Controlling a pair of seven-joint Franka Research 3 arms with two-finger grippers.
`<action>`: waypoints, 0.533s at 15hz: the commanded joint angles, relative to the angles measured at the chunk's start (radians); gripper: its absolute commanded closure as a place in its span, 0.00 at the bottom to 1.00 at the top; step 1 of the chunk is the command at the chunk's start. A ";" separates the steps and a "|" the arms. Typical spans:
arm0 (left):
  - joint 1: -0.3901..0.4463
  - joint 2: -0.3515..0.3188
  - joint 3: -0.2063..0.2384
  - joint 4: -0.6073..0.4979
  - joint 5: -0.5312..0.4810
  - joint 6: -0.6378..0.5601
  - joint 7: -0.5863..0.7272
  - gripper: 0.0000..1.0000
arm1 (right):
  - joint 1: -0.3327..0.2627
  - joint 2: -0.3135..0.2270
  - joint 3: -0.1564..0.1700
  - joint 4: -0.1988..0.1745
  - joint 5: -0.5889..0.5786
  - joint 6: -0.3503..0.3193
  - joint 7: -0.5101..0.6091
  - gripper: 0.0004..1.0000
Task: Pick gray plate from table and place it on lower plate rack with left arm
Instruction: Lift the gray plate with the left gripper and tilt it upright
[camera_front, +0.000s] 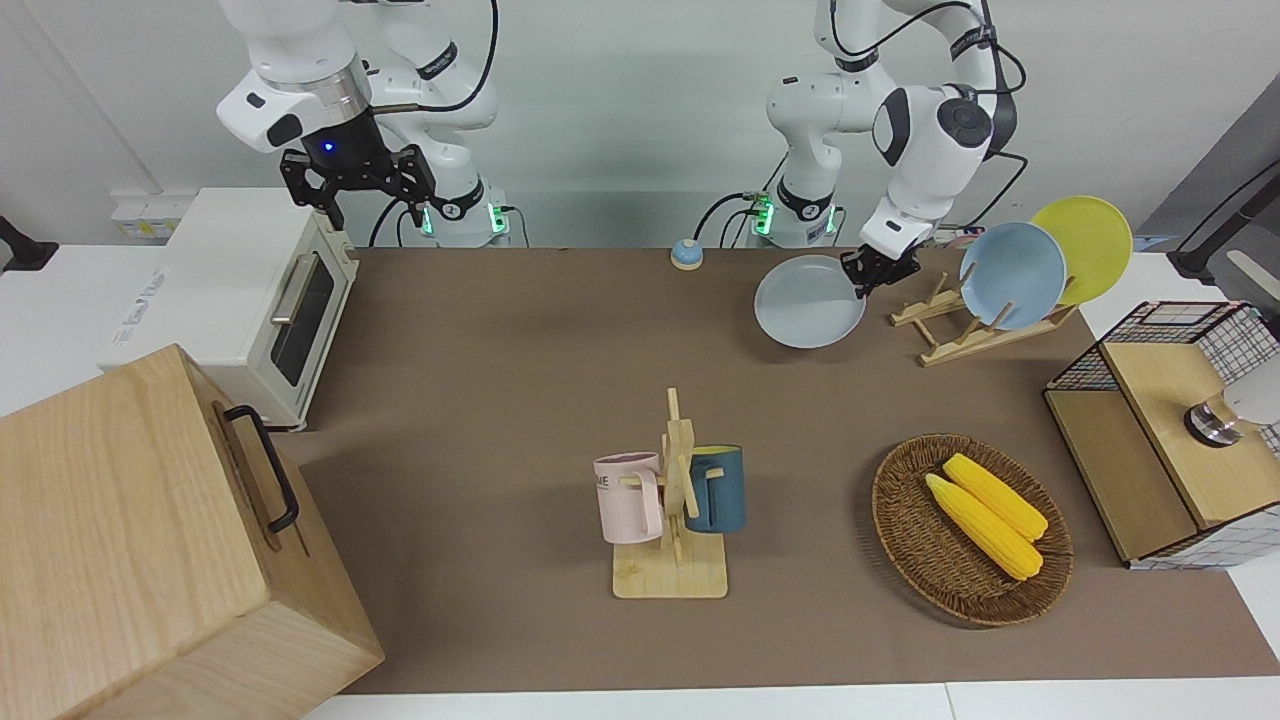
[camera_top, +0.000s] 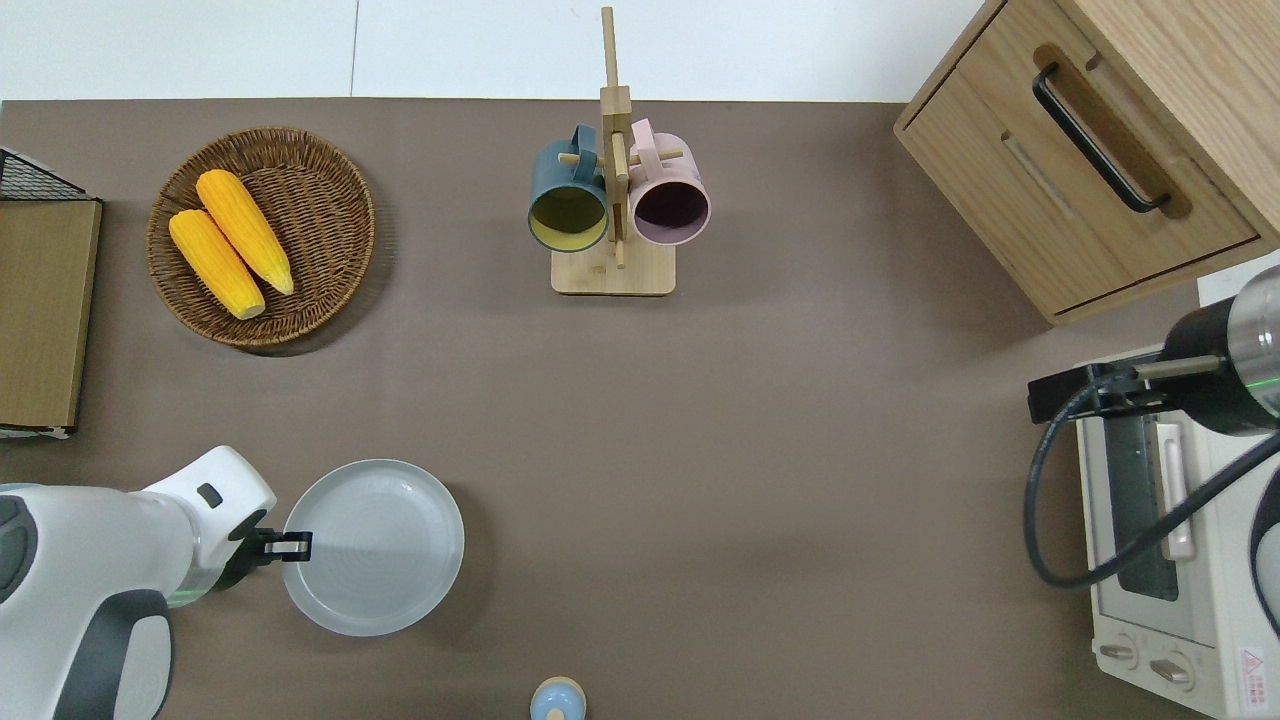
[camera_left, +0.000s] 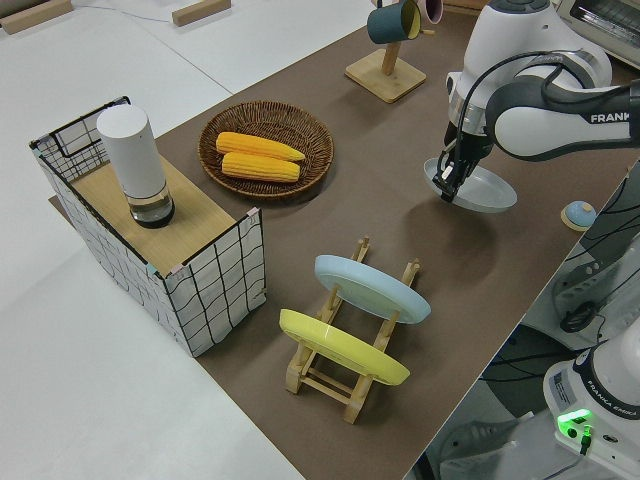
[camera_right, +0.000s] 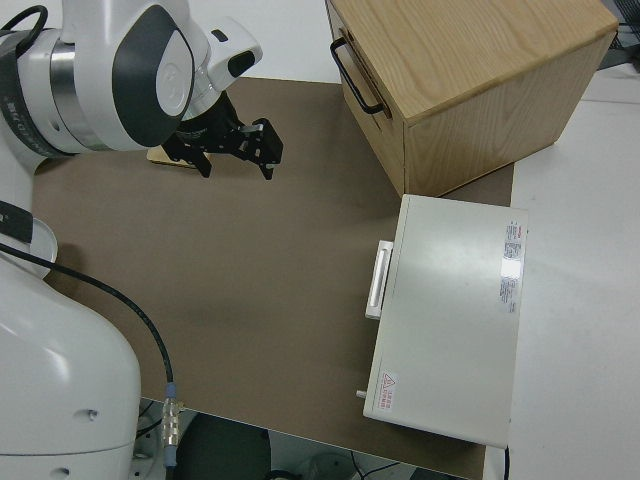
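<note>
The left arm's black two-finger gripper (camera_front: 868, 275) is pinched shut on the rim of the round pale gray plate (camera_front: 808, 301), which hangs tilted just off the brown table, beside the small light-wood plate rack (camera_front: 950, 335). With only an edge grip, the plate could swing or slip out. It could also knock the light blue plate (camera_front: 1012, 275) already leaning in the rack; the right arm is parked.

Brown table (camera_front: 500, 400): plate rack (camera_front: 975, 325), mug stand (camera_front: 672, 565), corn basket (camera_front: 965, 530), toaster oven (camera_front: 235, 300), wooden cabinet (camera_front: 130, 540).
</note>
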 joint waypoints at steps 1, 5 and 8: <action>0.004 -0.009 0.000 0.096 -0.004 -0.119 -0.009 1.00 | -0.007 -0.002 0.005 0.006 0.006 -0.015 0.000 0.01; 0.004 -0.009 0.008 0.221 -0.004 -0.271 -0.007 1.00 | -0.007 -0.002 0.005 0.006 0.006 -0.015 0.000 0.01; 0.004 -0.008 0.020 0.306 -0.004 -0.357 -0.007 1.00 | -0.007 -0.002 0.007 0.006 0.006 -0.015 -0.001 0.01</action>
